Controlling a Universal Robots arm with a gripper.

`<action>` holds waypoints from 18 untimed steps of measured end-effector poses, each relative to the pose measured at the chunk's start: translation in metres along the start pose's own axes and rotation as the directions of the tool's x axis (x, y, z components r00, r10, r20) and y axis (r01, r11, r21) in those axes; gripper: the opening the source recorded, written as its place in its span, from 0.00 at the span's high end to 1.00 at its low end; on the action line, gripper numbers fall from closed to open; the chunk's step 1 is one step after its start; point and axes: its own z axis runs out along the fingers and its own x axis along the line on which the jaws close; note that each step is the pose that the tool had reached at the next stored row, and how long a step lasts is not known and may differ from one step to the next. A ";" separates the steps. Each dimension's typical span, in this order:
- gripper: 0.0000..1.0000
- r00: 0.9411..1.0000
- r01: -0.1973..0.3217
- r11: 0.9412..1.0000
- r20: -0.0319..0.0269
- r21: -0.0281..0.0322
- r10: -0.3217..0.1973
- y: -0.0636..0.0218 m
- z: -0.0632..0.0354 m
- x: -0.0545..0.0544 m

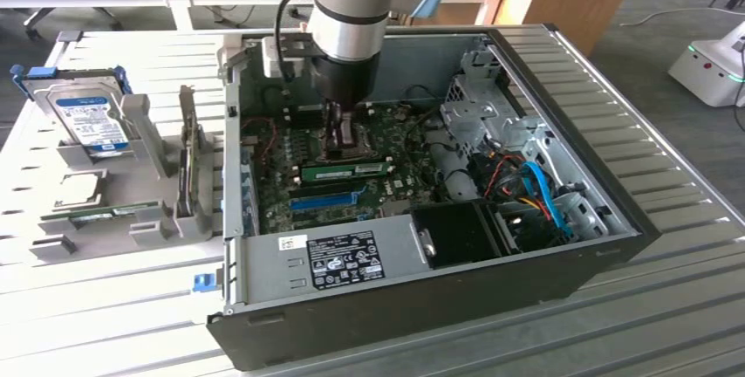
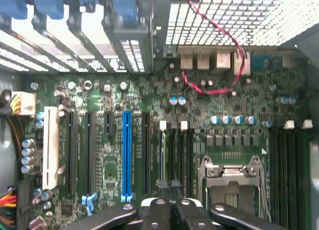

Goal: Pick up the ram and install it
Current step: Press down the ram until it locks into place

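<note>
step: pushing the ram (image 1: 345, 169) into its slot | jaws (image 2: 173, 206): shut tight, holding nothing | next: careful push straight down

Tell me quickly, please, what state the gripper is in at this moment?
Gripper: fingers closed together inside the open computer case, above the motherboard; nothing can be seen held between them.
</note>
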 end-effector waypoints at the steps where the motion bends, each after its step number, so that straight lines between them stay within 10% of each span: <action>1: 0.89 1.000 0.000 1.000 0.000 0.000 0.000 0.0002 0.0000 0.000; 18: 0.89 1.000 0.000 1.000 0.000 0.000 0.000 0.0025 0.0021 0.000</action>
